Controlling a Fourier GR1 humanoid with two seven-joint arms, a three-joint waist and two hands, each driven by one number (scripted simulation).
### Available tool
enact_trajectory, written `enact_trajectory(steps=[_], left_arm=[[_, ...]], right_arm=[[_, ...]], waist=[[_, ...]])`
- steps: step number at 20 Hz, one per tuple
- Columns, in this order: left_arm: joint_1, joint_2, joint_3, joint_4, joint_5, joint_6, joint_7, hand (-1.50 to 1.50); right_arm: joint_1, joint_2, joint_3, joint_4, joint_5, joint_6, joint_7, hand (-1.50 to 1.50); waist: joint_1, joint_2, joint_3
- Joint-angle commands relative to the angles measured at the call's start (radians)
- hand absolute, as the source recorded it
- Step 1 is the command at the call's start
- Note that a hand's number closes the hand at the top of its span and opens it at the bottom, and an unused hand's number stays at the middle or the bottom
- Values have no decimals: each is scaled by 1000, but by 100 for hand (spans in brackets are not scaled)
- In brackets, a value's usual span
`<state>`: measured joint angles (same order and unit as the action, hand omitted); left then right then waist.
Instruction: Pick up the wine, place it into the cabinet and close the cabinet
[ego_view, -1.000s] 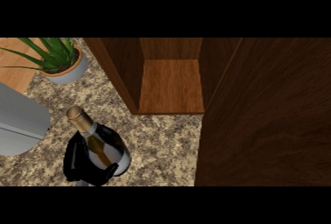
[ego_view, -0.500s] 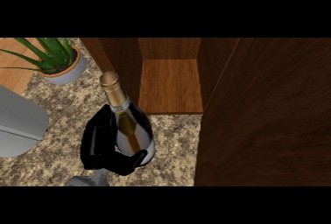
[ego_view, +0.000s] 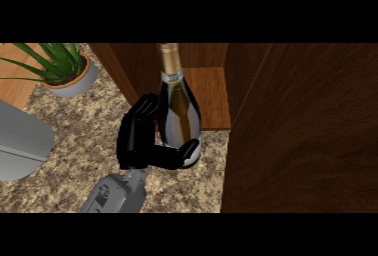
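**Wine bottle held at the cabinet opening**

A wine bottle is seen gripped in a black hand that enters from the lower edge of the head view on a grey forearm. The fingers are curled along the bottle's left side and the thumb is wrapped across its lower body, so the hand is closed round the bottle. Which of the robot's two hands this is cannot be settled from the view; it is recorded as the left on account of its position left of centre. No second hand is shown.

The bottle is held with its gold-foiled neck pointing toward the top of the view, and its upper part overlaps the open cabinet, over the lighter wooden shelf. The dark wooden cabinet door is seen to the right, standing open.

A potted plant stands on the speckled worktop at upper left, well apart from the bottle. A grey object is partly visible at the left edge.
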<state>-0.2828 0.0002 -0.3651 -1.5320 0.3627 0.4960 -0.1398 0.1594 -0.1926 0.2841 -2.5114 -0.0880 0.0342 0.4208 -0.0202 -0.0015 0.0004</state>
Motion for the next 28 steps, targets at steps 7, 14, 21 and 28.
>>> enact_trajectory(steps=[7, 14, 21, 28], left_arm=[[-171, 0, -14, 244, 28, 97, -38, 150], [-206, 0, -104, 408, 166, 147, -180, 150], [-302, 0, -79, 564, 296, 112, -286, 150], [-349, 0, -24, 731, 401, 26, -373, 150]], right_arm=[[50, 9, -10, -217, -100, -3, 109, -150], [36, 5, -59, -182, -142, 23, 93, -150], [73, 27, -38, -158, -128, 43, 51, -150], [90, 36, 15, -200, -77, 41, 81, -150]], waist=[[-9, 1, -1], [-9, 3, -1], [-16, 4, 0], [-20, 4, -1]])
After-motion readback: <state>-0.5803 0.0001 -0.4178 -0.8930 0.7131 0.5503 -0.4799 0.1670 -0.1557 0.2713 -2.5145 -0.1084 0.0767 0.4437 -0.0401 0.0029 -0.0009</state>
